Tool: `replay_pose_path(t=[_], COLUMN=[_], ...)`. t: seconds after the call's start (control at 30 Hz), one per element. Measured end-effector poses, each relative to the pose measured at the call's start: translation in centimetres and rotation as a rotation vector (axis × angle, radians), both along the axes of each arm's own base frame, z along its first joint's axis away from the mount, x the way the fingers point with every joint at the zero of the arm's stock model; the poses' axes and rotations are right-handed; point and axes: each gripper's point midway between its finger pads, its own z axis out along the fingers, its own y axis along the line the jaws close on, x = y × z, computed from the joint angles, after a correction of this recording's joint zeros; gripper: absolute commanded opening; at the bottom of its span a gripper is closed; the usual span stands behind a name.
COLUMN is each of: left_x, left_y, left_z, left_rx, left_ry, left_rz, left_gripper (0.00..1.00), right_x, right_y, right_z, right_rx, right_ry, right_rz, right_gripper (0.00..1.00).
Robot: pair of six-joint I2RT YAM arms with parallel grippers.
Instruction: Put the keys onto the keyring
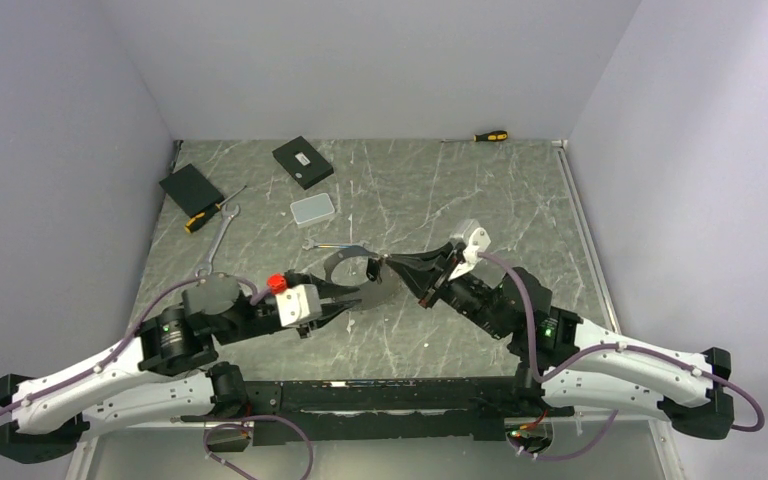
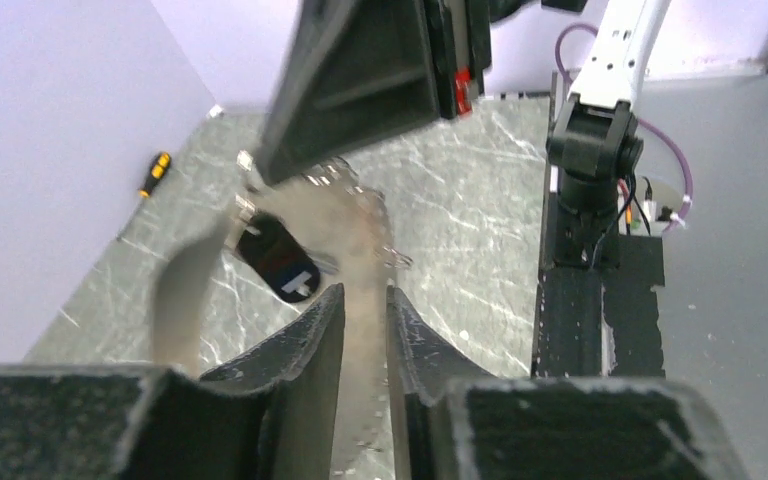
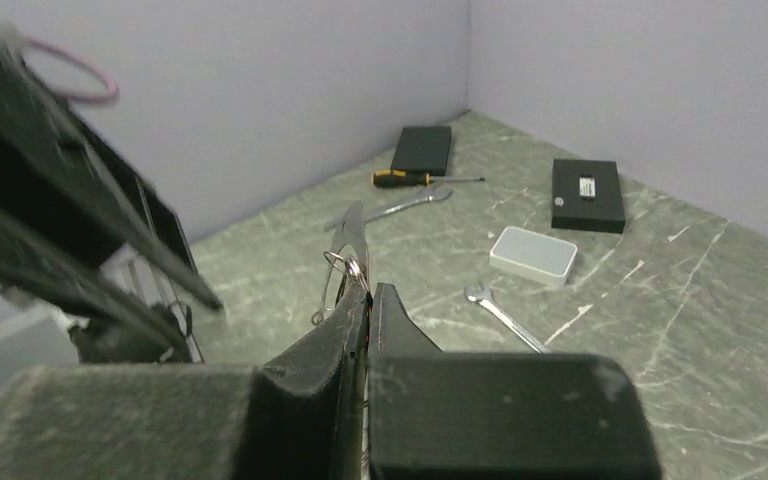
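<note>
Above the marbled table (image 1: 440, 190), the keyring (image 3: 344, 266) is pinched by the right gripper (image 3: 370, 292). Whether anything is gripped by the left gripper (image 2: 365, 300) cannot be told. Threading is judged underway, and careful alignment of the key (image 2: 280, 262) is called for.

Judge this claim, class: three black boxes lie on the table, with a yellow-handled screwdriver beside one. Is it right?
Wrong count: there are two, the left black box and the right black box; the third, the pale box, is whitish. The screwdriver does lie beside one. The top external view shows it.
</note>
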Motion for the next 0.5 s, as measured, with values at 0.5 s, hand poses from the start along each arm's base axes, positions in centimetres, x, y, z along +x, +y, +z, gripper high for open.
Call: replay_pose_path(t=[0.5], left_x=[0.4], left_y=[-0.6], left_z=[1.9], left_rx=[-0.017], left_ry=[-0.051], left_rz=[-0.002], left_gripper=[0.34], right_x=[-3.3], right_y=[0.5], right_z=[-1.8], right_rx=[-0.094], right_ry=[-0.047], right_rz=[0.188], right_gripper=[0.0])
